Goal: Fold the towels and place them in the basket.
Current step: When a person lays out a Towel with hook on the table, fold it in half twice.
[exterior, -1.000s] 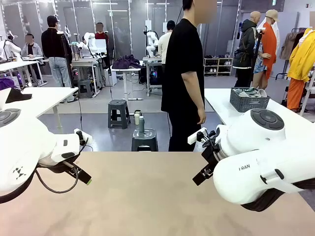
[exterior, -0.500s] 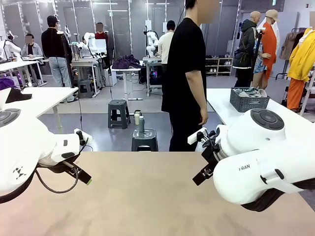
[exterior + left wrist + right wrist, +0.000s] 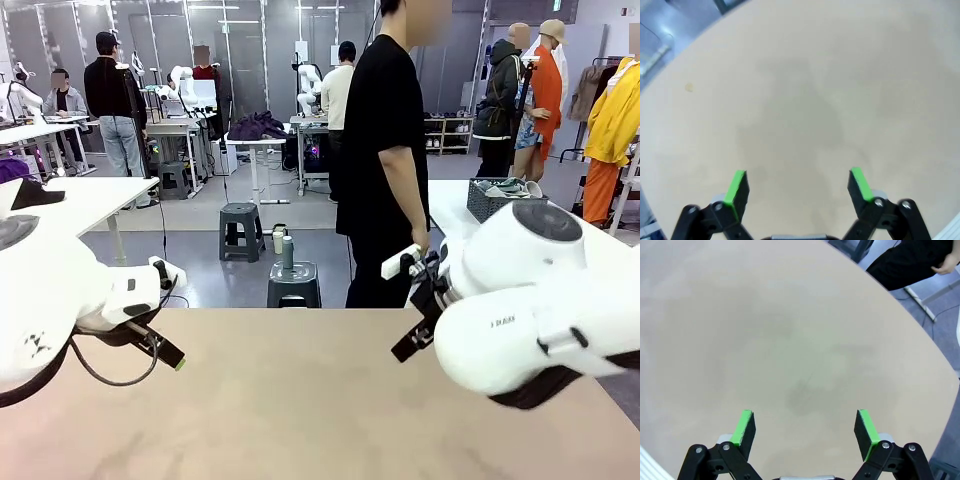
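Both arms hover low over the tabletop (image 3: 300, 400), the left gripper (image 3: 797, 181) near its left edge and the right gripper (image 3: 805, 421) toward the right. Each has its jaws spread wide and grasping nothing, apparently poised for work to arrive. The basket (image 3: 484, 208) sits on a white side table (image 3: 450, 215) beyond the far right corner, with pale towels (image 3: 503, 186) heaped inside. It is beside a standing person (image 3: 385, 150), who seems likely to bring them over.

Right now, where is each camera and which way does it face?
Front: between the arms, facing across the table at the person; left arm, right arm show.
Left wrist: on that wrist, looking down at the table; open left gripper at bottom.
Right wrist: same; open right gripper at bottom, person top right.
Shared: the table, in all three.
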You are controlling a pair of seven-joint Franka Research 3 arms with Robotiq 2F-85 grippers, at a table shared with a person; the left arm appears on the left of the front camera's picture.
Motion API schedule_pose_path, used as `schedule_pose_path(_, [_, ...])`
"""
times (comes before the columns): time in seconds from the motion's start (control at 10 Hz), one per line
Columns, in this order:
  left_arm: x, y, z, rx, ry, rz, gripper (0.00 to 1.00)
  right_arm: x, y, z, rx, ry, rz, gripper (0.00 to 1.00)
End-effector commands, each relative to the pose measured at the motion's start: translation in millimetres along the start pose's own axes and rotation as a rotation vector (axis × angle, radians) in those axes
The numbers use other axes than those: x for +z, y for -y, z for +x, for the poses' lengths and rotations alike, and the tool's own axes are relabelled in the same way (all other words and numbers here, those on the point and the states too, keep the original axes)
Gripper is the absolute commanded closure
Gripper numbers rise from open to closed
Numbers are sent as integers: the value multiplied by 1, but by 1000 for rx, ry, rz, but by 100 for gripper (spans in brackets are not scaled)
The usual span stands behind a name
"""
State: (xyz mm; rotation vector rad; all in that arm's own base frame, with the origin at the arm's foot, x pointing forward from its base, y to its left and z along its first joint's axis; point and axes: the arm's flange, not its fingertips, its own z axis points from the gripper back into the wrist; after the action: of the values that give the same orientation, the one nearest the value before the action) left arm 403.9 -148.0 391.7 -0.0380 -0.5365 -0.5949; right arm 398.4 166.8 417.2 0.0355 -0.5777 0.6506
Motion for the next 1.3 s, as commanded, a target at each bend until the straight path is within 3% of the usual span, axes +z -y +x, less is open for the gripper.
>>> schedule_pose_path(0.0, [55,-18,14,13,-58,-109,0,45,26,22,-44,-7,74,0])
schedule_pose_path(0.3, [116,-67,2,74,-17,-481,0,92,72,11,-179,71,330,0])
schedule_pose_path(0.5, [155,-124,-36,141,44,-726,0,121,124,-35,-305,149,559,0])
schedule_pose_path(0.7, [181,-180,-89,220,132,-894,0,140,176,-96,-413,233,748,0])
schedule_pose_path(0.9, [195,-230,-146,339,228,-978,0,146,220,-155,-510,308,885,0])
schedule_pose_path(1.2, [205,-278,-213,521,347,-1009,0,150,252,-220,-625,405,915,0])
